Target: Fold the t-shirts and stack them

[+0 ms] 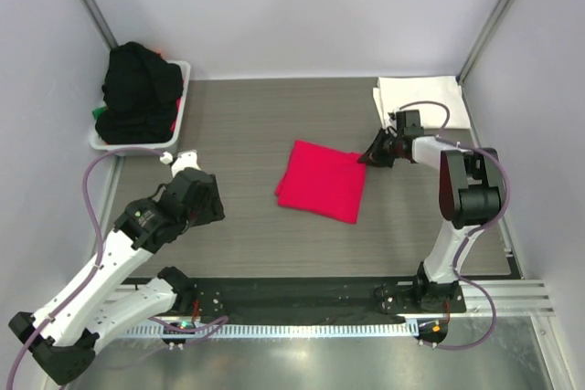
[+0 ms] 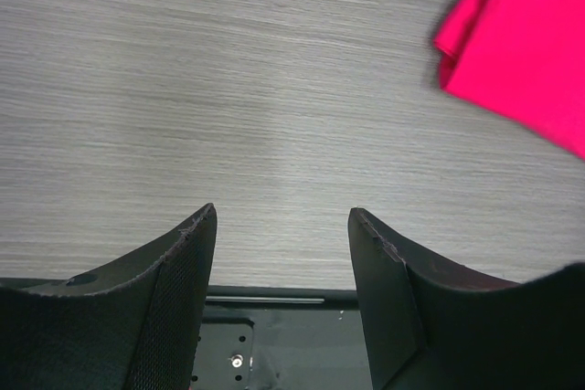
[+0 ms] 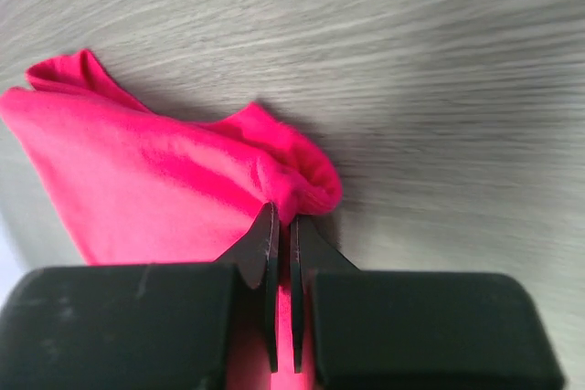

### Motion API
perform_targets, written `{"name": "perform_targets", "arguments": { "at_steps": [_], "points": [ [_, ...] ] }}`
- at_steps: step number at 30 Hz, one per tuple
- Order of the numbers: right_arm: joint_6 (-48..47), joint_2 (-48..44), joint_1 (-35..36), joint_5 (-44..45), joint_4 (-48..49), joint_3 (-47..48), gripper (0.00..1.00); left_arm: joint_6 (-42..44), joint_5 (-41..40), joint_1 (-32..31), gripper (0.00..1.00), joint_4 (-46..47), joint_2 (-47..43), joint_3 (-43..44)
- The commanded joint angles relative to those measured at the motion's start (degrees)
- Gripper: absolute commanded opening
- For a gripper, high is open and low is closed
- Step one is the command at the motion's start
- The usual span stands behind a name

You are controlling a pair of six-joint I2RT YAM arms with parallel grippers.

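Nearest, toward the front-left of the bench (image 1: 238, 116), the left gripper (image 2: 281, 215) hung with its jaws spread wide over bare wood and held nothing. It was probably parked there to stay out of the other arm's way. Further in, around the middle of the bench, the pinkish-red shirt (image 1: 322, 180) lay folded into a rough square. Its corner facing the right edge was pinched between the closed fingers of the right gripper (image 3: 282, 215), with the cloth bunched at the tips. That grip looked meant for dragging or lifting the folded shirt toward the stack. Beyond, in the far right corner, the white shirt (image 1: 420, 98) lay as a neat rectangle, likely the base of the stack. In the far left corner the basket (image 1: 183, 70) held a heap of black shirts (image 1: 137, 89) not yet folded, with some green cloth (image 1: 97, 114) showing at its side.
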Motion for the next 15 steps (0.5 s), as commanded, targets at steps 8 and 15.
{"name": "perform_targets", "arguments": {
  "at_steps": [8,15],
  "points": [
    [-13.95,-6.63,-0.11,23.28,-19.60,19.50,0.01,-0.26,-3.64,0.14,0.61,0.86,-1.75,0.29],
    [-21.34,-6.19,-0.54,30.50,-22.85,33.10,0.01,-0.26,-3.91,0.14,0.61,1.21,-2.01,0.20]
  ]
}}
